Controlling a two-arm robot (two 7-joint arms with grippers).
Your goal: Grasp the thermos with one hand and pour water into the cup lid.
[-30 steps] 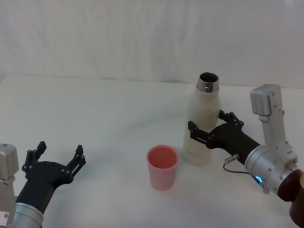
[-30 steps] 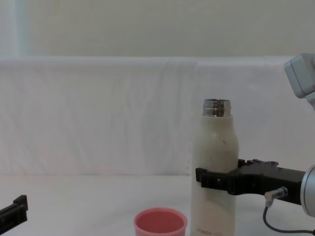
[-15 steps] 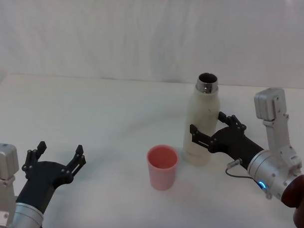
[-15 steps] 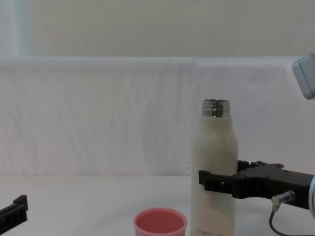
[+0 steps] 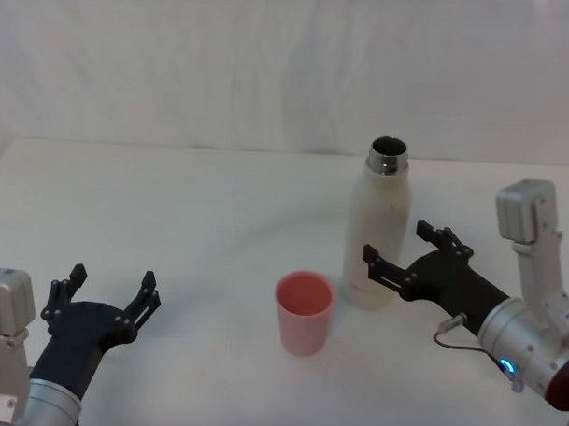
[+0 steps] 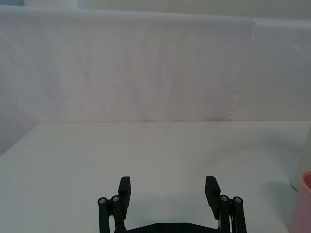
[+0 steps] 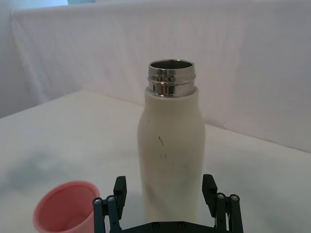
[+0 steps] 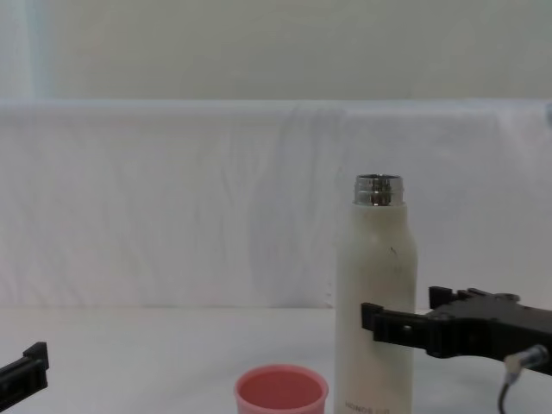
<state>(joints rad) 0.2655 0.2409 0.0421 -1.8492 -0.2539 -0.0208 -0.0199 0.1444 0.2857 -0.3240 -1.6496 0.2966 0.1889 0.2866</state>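
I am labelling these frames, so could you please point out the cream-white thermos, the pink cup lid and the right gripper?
cream-white steel-necked thermos (image 5: 372, 244): head view, mid body.
salmon-pink plastic cup lid (image 5: 303, 326): head view, outer wall.
black right gripper (image 5: 407, 251): head view, between fingertips.

Soft, even light fills every view, bright but flat, with no hard glare. The white table carries only faint grey shadows, one in the lower left of the right wrist view. The tall cream-white thermos with its steel neck shows small bright glints on that neck. Head view looks slightly hazy.
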